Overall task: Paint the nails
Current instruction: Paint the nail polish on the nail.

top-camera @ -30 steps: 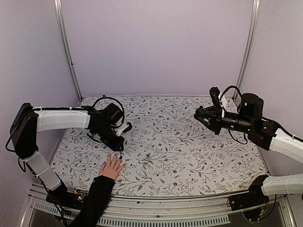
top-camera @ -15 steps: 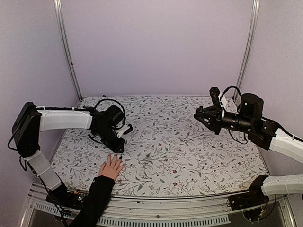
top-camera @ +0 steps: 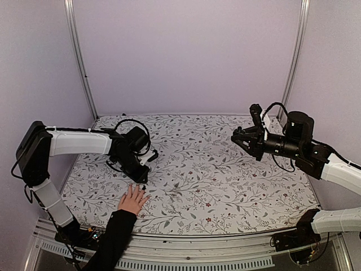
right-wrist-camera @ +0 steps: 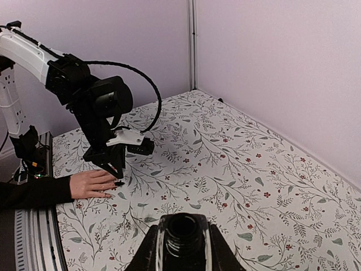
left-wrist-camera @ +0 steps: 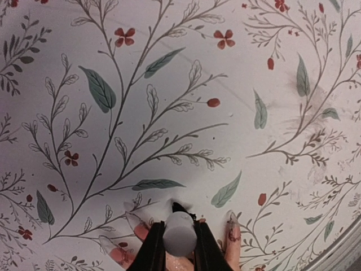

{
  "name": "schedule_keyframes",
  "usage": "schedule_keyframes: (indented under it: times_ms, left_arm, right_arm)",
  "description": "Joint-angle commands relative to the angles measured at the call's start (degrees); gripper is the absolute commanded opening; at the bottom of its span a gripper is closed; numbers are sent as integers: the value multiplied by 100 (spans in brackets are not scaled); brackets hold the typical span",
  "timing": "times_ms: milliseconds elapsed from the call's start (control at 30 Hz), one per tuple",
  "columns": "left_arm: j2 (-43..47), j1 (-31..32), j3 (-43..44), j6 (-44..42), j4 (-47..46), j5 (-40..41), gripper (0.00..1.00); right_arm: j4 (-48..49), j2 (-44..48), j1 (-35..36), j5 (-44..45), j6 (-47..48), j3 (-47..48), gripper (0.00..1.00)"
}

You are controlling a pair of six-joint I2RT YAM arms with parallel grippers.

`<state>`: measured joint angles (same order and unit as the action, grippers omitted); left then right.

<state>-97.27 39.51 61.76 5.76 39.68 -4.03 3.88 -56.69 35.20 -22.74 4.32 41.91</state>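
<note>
Painting is judged under way: the nails (left-wrist-camera: 232, 219), on a hand (top-camera: 133, 199) at the desk's (top-camera: 237, 175) near-left corner, are seen just under a brush (left-wrist-camera: 179, 234) pinched by the left gripper (left-wrist-camera: 179, 251), the bottle (right-wrist-camera: 181, 230) being clamped by the right gripper (right-wrist-camera: 181, 248).

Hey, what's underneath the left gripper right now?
The person's hand, fingers spread on the floral cloth. The left gripper and its white cap cover the middle fingers, but a black nail shows just past the cap.
</note>
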Motion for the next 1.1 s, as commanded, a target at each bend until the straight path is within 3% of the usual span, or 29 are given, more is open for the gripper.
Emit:
schedule_keyframes:
  times_ms: [0, 1067]
  left_arm:
    - [-111, 32, 141, -74, -73, 85, 0]
    - [-19, -187, 370, -147, -259, 257, 0]
  right_arm:
    - [87, 122, -21, 81, -13, -60, 0]
    - [91, 168, -22, 86, -9, -69, 0]
